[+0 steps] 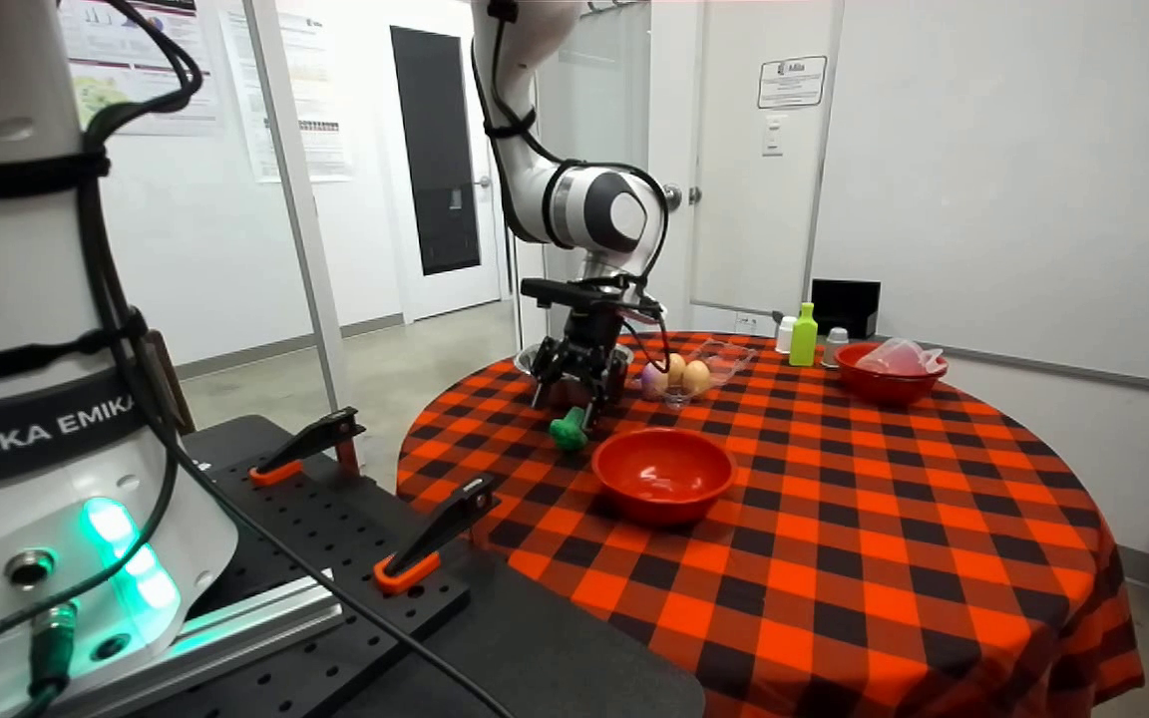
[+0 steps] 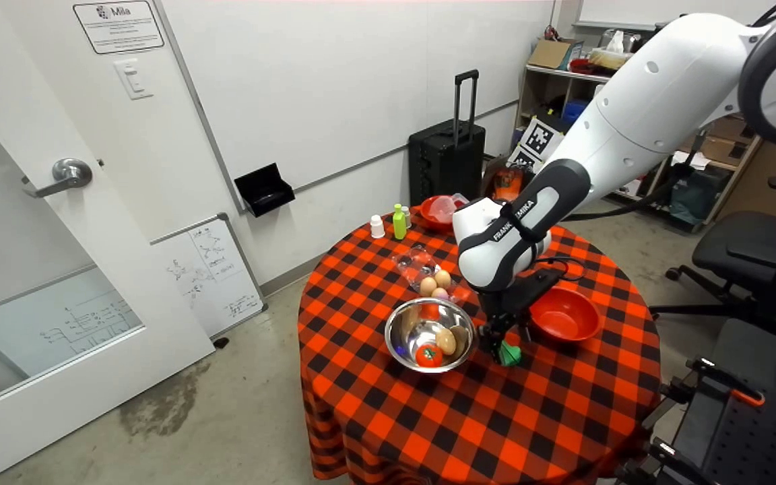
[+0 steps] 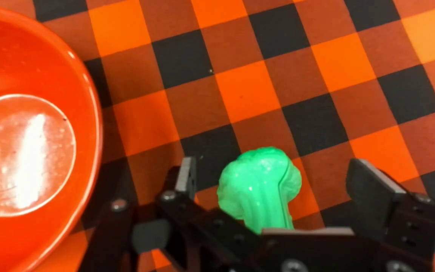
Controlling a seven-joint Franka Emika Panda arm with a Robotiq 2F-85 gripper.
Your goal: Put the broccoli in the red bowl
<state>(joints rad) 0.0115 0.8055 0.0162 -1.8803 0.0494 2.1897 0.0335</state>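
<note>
broccoli (image 3: 259,185) on checked cloth (image 3: 240,88), between the parted fingers (image 3: 368,192) of the gripper (image 3: 278,175), not yet gripped, likely straddled for a sideways pinch; red bowl (image 3: 57,151) near, toward nine o'clock in the wrist view, probably placed for a short carry.

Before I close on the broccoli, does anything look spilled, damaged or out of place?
No spill or damage stands out near the broccoli or the red bowl. Mildly odd: a tan egg-like item sits beside the tomato in the metal bowl, apart from the eggs at the clear carton.
</note>
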